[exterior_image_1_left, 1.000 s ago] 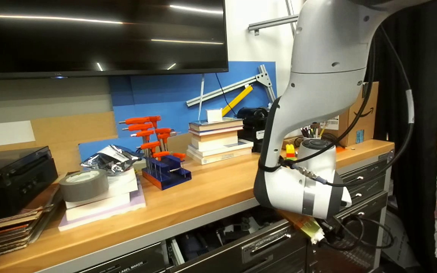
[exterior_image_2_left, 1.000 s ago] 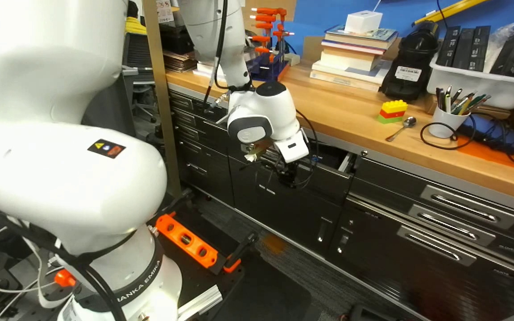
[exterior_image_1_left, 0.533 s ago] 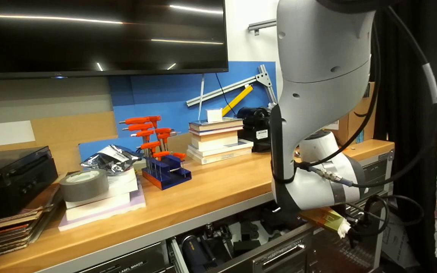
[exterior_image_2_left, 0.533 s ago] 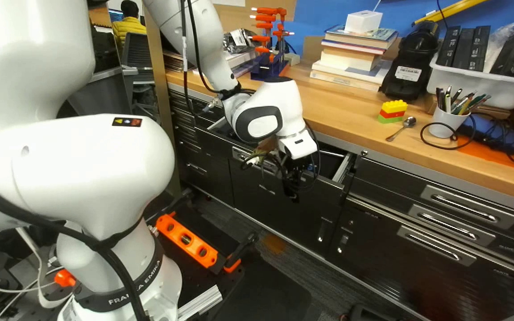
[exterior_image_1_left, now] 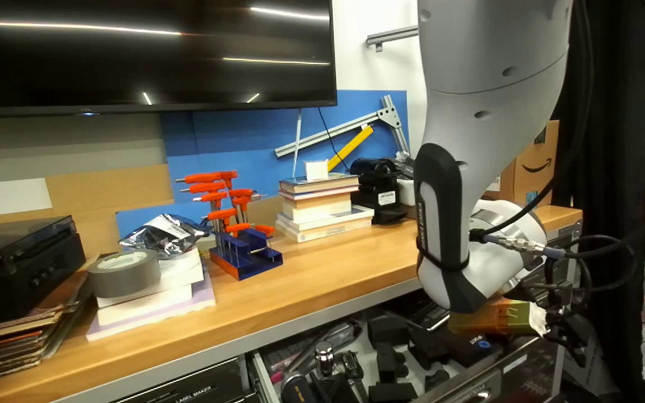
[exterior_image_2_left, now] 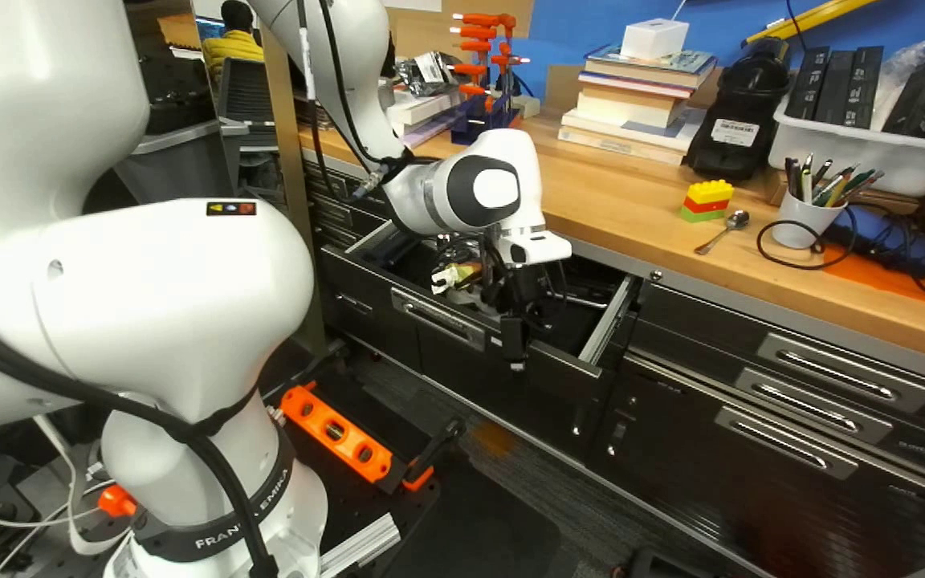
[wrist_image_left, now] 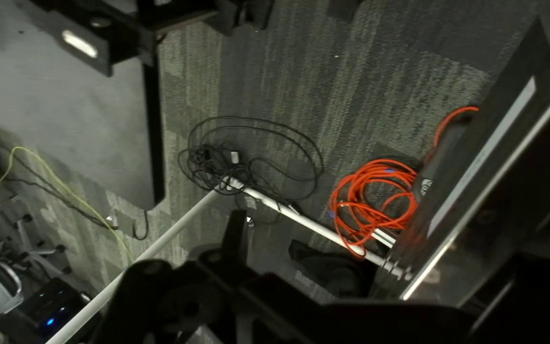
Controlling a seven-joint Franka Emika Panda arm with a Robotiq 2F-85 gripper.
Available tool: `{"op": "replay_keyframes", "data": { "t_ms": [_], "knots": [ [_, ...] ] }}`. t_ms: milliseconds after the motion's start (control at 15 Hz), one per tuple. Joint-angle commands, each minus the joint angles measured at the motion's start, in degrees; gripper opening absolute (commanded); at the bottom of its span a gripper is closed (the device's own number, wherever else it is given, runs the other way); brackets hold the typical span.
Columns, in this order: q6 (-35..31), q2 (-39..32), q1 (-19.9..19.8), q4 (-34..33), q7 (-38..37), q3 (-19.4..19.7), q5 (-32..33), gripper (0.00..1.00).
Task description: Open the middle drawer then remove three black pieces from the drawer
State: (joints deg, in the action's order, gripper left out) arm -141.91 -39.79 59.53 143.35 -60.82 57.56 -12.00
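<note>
The middle drawer (exterior_image_2_left: 560,377) stands pulled well out, its silver handle (exterior_image_2_left: 438,315) facing the room. Inside, in an exterior view, lie several matte black pieces, among them a chunky block (exterior_image_1_left: 388,331) at the back, a narrower one (exterior_image_1_left: 386,362) and another (exterior_image_1_left: 392,393) nearer the camera. My gripper (exterior_image_2_left: 525,341) points down at the drawer's front panel, to one side of the handle. Its jaws are wide apart in the wrist view, a finger (wrist_image_left: 235,236) outside the panel and the opposite one over the inside. Whether they touch the panel, I cannot tell.
Also in the drawer are a black box with a blue logo (exterior_image_1_left: 471,347) and a flashlight-like tool (exterior_image_1_left: 324,358). The wooden countertop (exterior_image_1_left: 345,263) overhangs the drawer's rear. A cable loops beside the wrist. An orange cord (wrist_image_left: 375,200) lies coiled on the floor.
The drawer has slid further out of the cabinet, baring more of its contents. My gripper has moved outward with it, and the arm has swung away from the counter.
</note>
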Motion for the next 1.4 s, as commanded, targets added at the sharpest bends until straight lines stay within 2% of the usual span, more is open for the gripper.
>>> {"op": "replay_keyframes", "data": {
  "t_ms": [0,267,400,600,1000,1200,1333],
  "knots": [
    [4.6,5.2,-0.3,4.5,-3.2,2.4,8.6,1.00],
    [1.3,10.4,0.4,6.7,-2.0,4.7,16.4,1.00],
    [-1.2,13.8,3.7,6.1,-1.9,8.6,22.1,1.00],
    [-1.1,19.3,10.3,4.1,-1.2,14.9,29.9,1.00],
    [-3.3,29.8,28.6,4.6,5.0,31.8,36.6,1.00],
    [-5.5,33.5,34.0,5.1,10.2,36.6,36.7,1.00],
    [-6.9,35.9,36.2,5.4,14.3,38.4,36.1,1.00]
  ]
}}
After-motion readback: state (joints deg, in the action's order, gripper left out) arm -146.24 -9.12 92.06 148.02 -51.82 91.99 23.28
